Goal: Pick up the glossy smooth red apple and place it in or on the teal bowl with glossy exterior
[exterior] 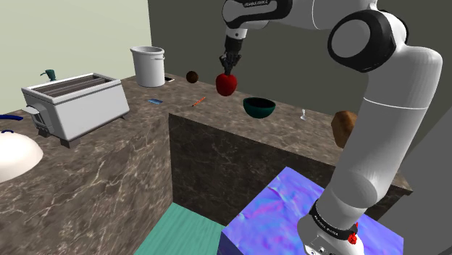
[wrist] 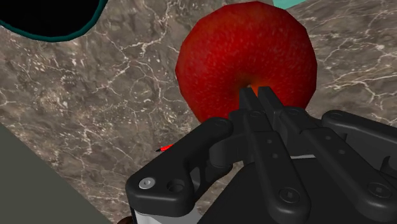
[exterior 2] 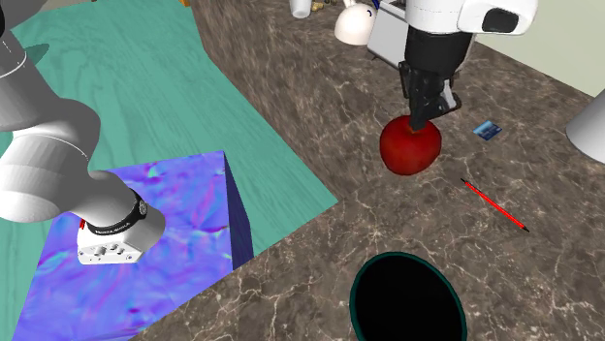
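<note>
Held aloft: a glossy round red apple, hanging clear of the dark brown marbled surface and pinched at its top dimple by the all-black two-finger pincer. Clenched on the fruit with tips close together, by the look of the wrist view: a narrow hold near the stem, not a clasp round the widest part. Judged, therefore, a grip easy to upset. Carry slowly and without jerks; no tilting of the wrist, no sudden stops.

Next outward, a teal round bowl with glossy outside, upright and open-mouthed on the same surface, near the apple but apart from it, toward the shoulder view's right. Travel sideways at the present height until directly above the dark hollow, passing well over the rim. Then lower into the mouth before releasing, to avoid a drop, a bounce or a roll over the edge. Withdraw straight up afterwards.

Off the route: a thin red pencil and a small blue object, both flat on the surface on the apple's other side from the bowl. Farther still, a white bucket-like pot and a grey slotted toaster; probably no concern.
</note>
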`<state>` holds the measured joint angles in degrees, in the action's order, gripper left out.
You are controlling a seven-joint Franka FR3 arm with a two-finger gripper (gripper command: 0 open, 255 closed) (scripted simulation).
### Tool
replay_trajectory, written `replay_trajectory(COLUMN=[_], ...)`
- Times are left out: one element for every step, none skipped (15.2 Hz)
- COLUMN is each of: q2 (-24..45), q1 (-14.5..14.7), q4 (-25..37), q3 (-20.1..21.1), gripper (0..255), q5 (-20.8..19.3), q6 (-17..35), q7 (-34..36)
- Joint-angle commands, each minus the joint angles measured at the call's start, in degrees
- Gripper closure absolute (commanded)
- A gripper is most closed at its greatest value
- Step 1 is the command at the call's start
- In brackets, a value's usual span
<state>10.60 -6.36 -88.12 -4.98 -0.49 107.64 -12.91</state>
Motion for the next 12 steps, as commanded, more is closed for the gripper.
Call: replay_trajectory(q2=[-0.16,-0.44,-0.65,-0.81,-0.91,-0.94,-0.92,-0.84,-0.69,-0.47,-0.19,0.15], q1=[-0.75,-1.49,-2.25,-3.0,-3.74,-4.5,-5.26,-6.04,-6.83,-7.63,-8.44,-9.27], q4=[0.84,0.96,1.16,1.44,1.8,2.24,2.77,3.37,4.06,4.84,5.71,6.67], q3=[-0.46,-0.92,-1.38,-1.86,-2.35,-2.83,-3.32,-3.8,-4.29,-4.77,-5.25,-5.72], gripper=[255,255,255,255,255,255,255,255,255,255,255,255], q5=[0.28,0.53,0.79,1.05,1.32,1.6,1.88,2.18,2.48,2.8,3.13,3.48], q6=[-0.99,-1.37,-1.77,-2.2,-2.66,-3.14,-3.65,-4.18,-4.75,-5.34,-5.96,-6.62], q7=[-1.27,-2.52,-3.78,-5.04,-6.31,-7.58,-8.86,-10.13,-11.41,-12.69,-13.98,-15.26])
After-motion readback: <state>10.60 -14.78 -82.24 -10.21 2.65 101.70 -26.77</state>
